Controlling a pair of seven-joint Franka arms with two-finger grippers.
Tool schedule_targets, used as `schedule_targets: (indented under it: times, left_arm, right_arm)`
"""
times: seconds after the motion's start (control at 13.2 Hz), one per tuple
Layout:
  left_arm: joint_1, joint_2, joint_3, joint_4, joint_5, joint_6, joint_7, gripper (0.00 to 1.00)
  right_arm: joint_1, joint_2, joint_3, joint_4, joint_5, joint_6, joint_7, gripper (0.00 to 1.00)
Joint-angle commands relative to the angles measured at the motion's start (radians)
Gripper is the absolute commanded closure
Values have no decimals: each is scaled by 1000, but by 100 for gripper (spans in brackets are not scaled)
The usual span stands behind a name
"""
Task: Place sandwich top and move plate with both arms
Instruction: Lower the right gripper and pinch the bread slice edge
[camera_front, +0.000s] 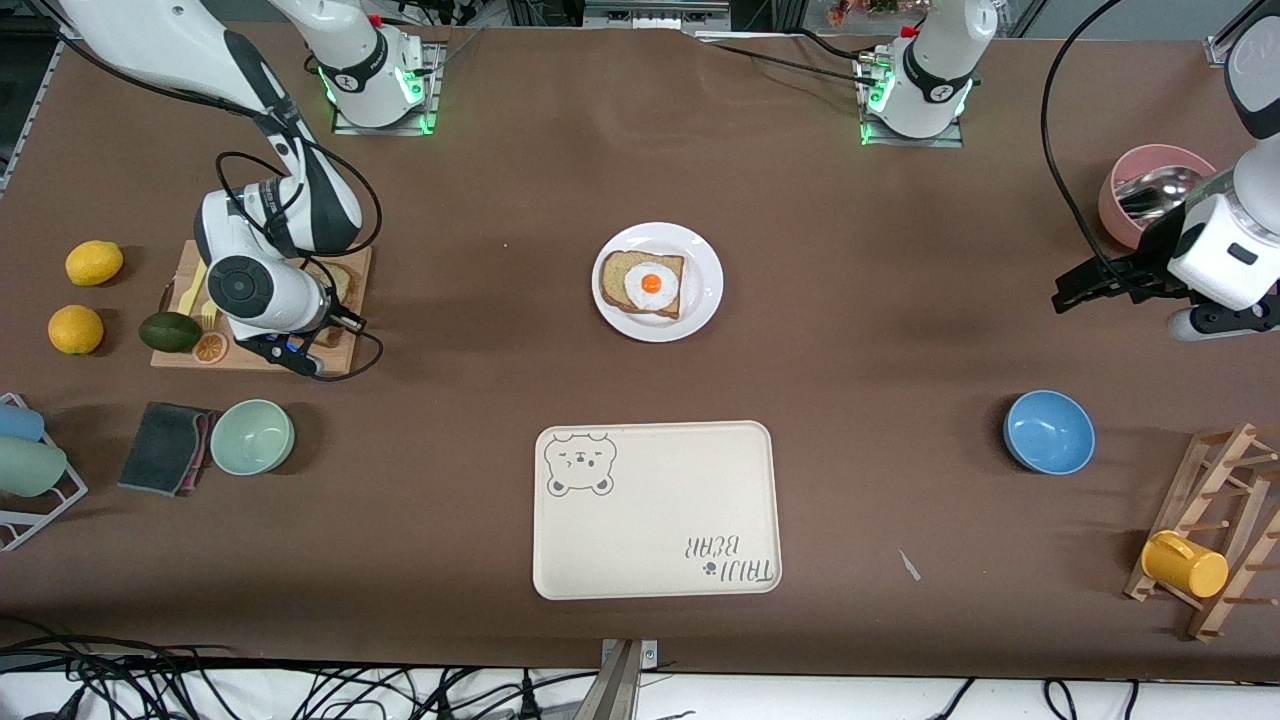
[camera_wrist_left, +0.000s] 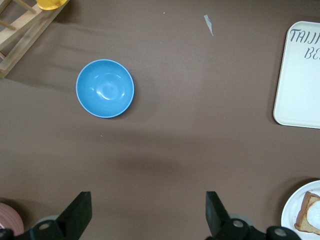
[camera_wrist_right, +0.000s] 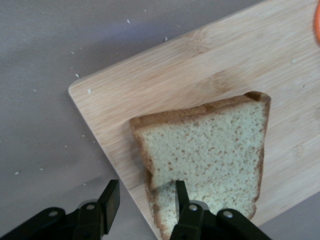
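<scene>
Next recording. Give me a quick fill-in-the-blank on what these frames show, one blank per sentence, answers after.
1. The sandwich top lies on a wooden ____.
2. The slice on the plate is topped by a fried ____.
3. The left pincer hangs with fingers apart over bare table near the ____ bowl.
4. The right pincer is down at one ____ of the sandwich top.

Answers: cutting board; egg; blue; edge

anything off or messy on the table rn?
Mostly tidy. Loose crumbs dot the table beside the cutting board where the sandwich top lies, the right gripper straddling its edge. A small pale scrap lies on the table between the bear tray and the wooden rack. Nothing spilled or tipped.
</scene>
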Motion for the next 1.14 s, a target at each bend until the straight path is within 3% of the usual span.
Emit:
schedule_targets:
  times: [0.0, 0.15, 0.45, 0.76, 0.83, 0.91, 1.06]
  left_arm:
    - [1, -14, -11, -10, 33, 4, -28, 0]
    - [1, -12, -11, -10, 33, 6, -28, 0]
    - [0, -9, -11, -9, 33, 9, -29, 0]
    - [4, -11, -10, 0, 31, 9, -29, 0]
    - [3, -8, -10, 4, 33, 9, -31, 0]
    - [3, -8, -10, 5, 31, 9, -39, 0]
    - [3, -8, -10, 10, 31, 10, -45, 0]
  right_arm:
    - [-8, 24, 3, 17, -22, -4, 18, 46]
    - [-8, 25, 3, 17, -23, -6, 18, 48]
    - [-8, 25, 3, 15, -23, -7, 20, 65]
    - [-8, 24, 3, 14, -22, -9, 20, 73]
    - [-8, 19, 4, 15, -22, -21, 38, 79]
    - [-4, 15, 6, 17, -23, -38, 55, 96]
    - [-4, 13, 7, 17, -23, -40, 55, 100]
